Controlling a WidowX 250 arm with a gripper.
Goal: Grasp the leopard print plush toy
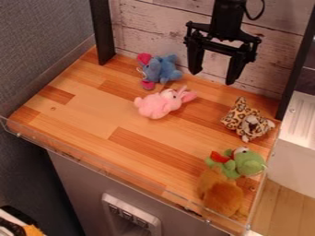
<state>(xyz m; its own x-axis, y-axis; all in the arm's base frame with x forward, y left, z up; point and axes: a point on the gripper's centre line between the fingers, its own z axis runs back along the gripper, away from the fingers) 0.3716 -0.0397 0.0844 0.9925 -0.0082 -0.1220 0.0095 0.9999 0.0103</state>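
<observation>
The black gripper (212, 76) hangs open above the back of the wooden table, its two fingers apart with nothing between them. Below it and to the left lies a pink plush rabbit (157, 104), ears toward the right. A blue plush elephant (162, 69) with pink ears sits behind the rabbit, near the back wall. To the right is a leopard-print plush (241, 116). Toward the front right corner, a green plush (248, 162) with a red part rests against a brown-orange plush (221, 197).
A clear low barrier (111, 174) runs along the front edge of the wooden table (80, 120). Black posts stand at the back left (102, 32) and at the right, with a whitewashed plank wall (150, 27) between them. A white box-like surface (300, 124) adjoins the right side.
</observation>
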